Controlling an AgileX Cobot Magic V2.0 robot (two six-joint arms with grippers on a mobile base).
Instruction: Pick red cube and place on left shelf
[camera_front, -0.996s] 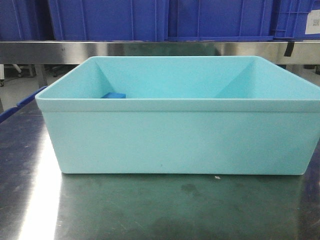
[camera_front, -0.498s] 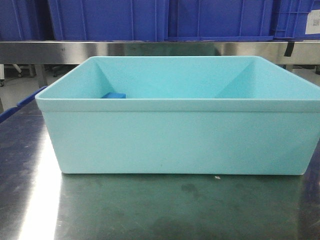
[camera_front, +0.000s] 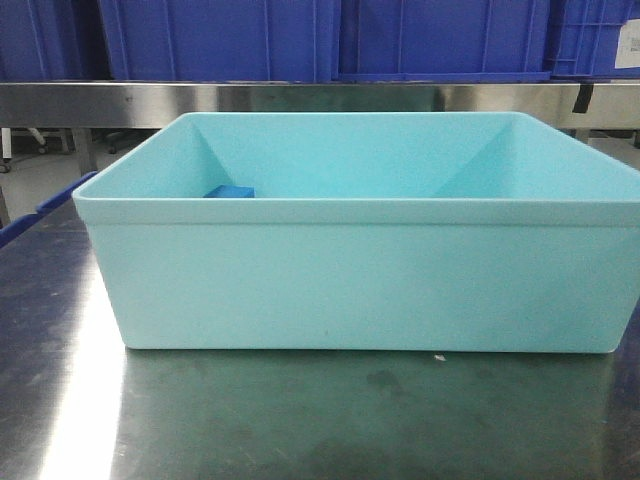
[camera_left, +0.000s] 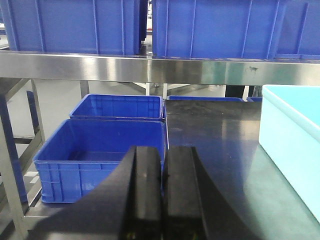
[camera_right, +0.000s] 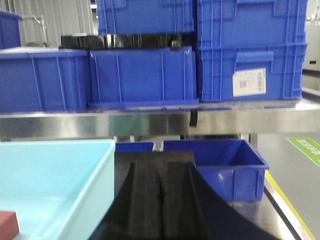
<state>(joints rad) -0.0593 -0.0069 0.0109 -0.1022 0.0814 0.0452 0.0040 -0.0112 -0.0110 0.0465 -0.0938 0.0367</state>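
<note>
The left fingers (camera_left: 148, 187) are pressed together, with only a thin dark seam between them and nothing held. Ahead of them and above runs the brushed front rail of the left shelf (camera_left: 100, 66), with deep-blue crates (camera_left: 70, 25) standing on it. Below the rail, ahead and to the left of these fingers, sit two open blue bins (camera_left: 100, 150). To their right stretches the dark steel table (camera_left: 215, 145), and farther right rises a wall of the turquoise tub (camera_left: 292, 135).

The right fingers (camera_right: 145, 200) are likewise closed on each other — empty. The red cube (camera_right: 7, 224) lies inside the tub, low and well to the left of these fingers, only partly in frame at the picture's edge. The shelf rail crosses ahead of and above them, loaded with more blue crates, one bearing a white label (camera_right: 249, 81).

The front view shows the tub standing on the table just before the rail — a small flat blue block (camera_front: 229, 191) rests on its floor near the far left corner.
</note>
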